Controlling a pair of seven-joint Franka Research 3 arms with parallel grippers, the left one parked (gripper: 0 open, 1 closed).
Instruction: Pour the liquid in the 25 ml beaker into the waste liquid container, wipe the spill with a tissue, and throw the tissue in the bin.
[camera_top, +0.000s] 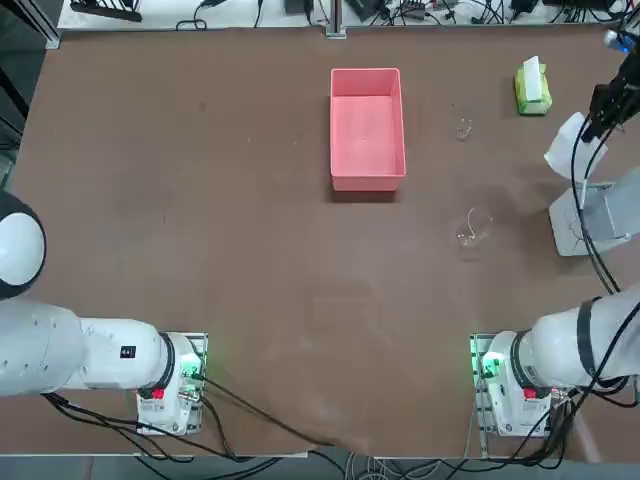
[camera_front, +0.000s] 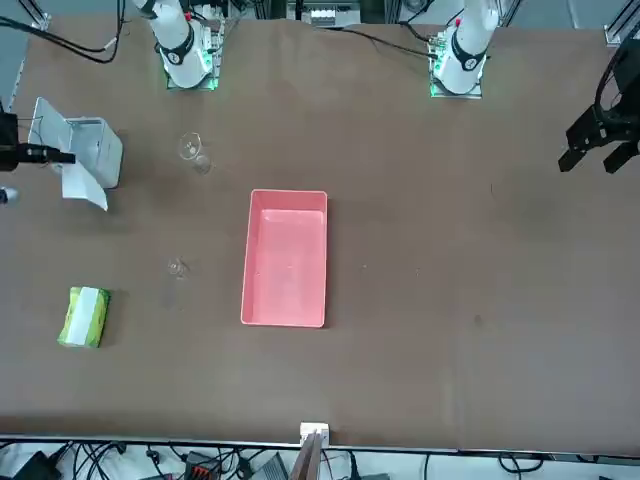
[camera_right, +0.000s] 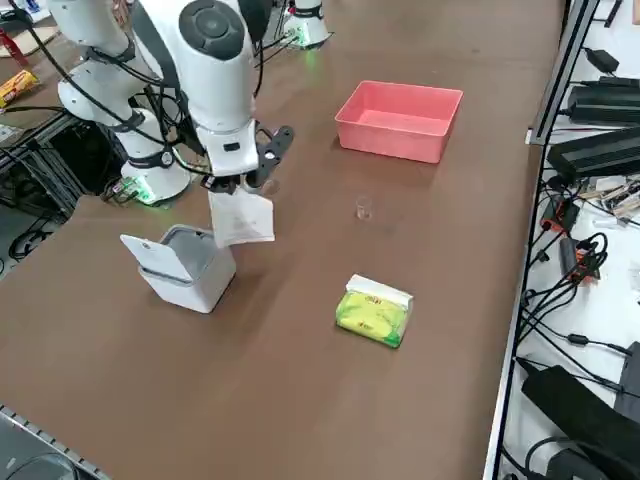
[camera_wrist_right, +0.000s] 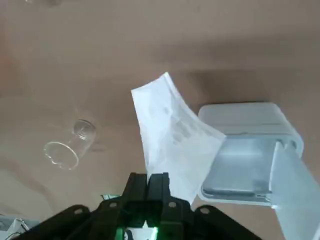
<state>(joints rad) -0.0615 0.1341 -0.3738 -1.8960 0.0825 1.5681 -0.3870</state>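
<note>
My right gripper (camera_wrist_right: 148, 180) is shut on a corner of the white tissue (camera_wrist_right: 170, 132), which hangs flat from it. The tissue (camera_right: 240, 218) dangles just beside and above the bin (camera_right: 185, 265), a pale grey box with its lid swung open (camera_wrist_right: 250, 160). In the top view the gripper (camera_top: 600, 115) is at the table's right edge, with the tissue (camera_top: 567, 143) over the bin (camera_top: 590, 215). The tiny 25 ml beaker (camera_top: 463, 128) stands between the pink waste liquid container (camera_top: 367, 180) and the tissue pack. The container (camera_front: 285, 315) sits mid-table.
A larger clear beaker (camera_top: 472, 232) stands upright near the bin, also in the wrist view (camera_wrist_right: 67, 147). The yellow-green tissue pack (camera_top: 532, 90) sits at the far right corner (camera_right: 375, 311). Cables and equipment line the table's far edge.
</note>
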